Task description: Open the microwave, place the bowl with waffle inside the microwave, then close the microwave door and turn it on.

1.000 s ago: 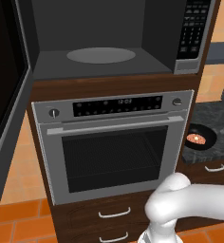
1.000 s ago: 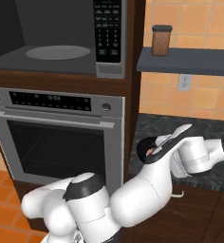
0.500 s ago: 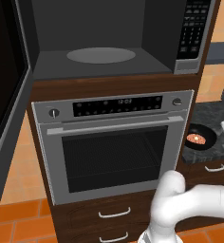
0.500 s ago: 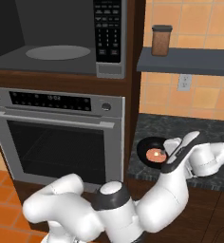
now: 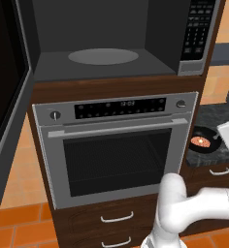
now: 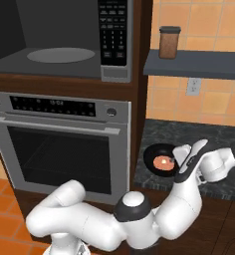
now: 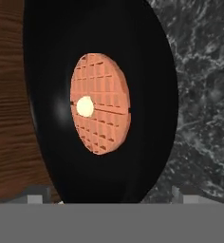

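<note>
Gripper (image 6: 185, 164) spread wide beside bowl with waffle (image 7: 102, 102); hand view adds pale dab (butter, perhaps) on the waffle.

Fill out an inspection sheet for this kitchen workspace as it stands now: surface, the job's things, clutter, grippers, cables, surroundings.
Surface: dark speckled stone counter right of the oven column, bearing the bowl.
Job's things: microwave with its cavity exposed, round glass turntable bare; microwave door swung wide open to the left; bowl with waffle resting on the counter near the cabinet side, waffle centred with a pale dab on it.
Clutter: brown lidded jar on the wall shelf.
Grippers: gripper open, close above the bowl, holding nothing.
Cables: nothing seen.
Surroundings: steel oven shut beneath the microwave; drawers below; wall outlet on the orange tiles.
</note>
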